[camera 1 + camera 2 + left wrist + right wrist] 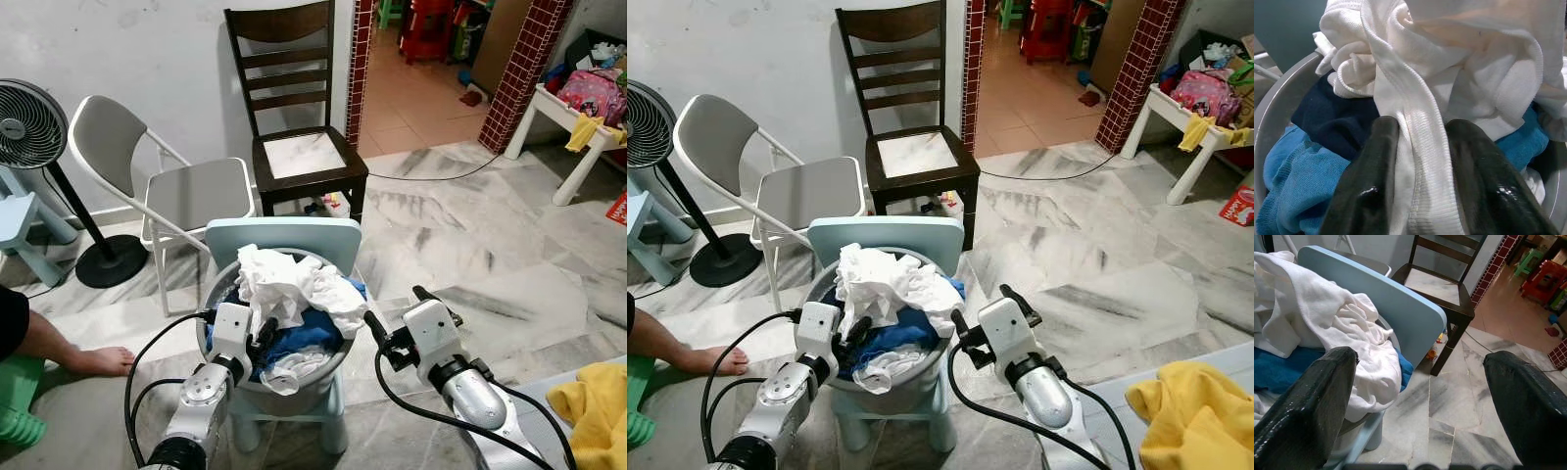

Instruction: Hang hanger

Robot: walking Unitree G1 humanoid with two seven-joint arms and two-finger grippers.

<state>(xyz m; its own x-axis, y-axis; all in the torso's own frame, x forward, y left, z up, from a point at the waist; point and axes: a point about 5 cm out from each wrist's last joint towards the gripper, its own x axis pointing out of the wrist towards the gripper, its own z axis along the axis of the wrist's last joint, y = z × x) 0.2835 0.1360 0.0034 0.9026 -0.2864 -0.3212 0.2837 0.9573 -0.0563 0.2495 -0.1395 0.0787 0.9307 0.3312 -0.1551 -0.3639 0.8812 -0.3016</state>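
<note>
Left gripper (pixel 1418 196) fingers are clamped on a ribbed hem of the white garment (pixel 289 284), which is crumpled on blue clothes in the grey basket (pixel 211 294). Right gripper (pixel 397 318), jaws spread wide and holding nothing, hovers just beside the basket. Basket rests on a pale blue chair (pixel 284 235).

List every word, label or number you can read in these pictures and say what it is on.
None can be read.
Fan: a small mark on its hub, too small to read.
Red box at the right edge: print too blurred to read.
</note>
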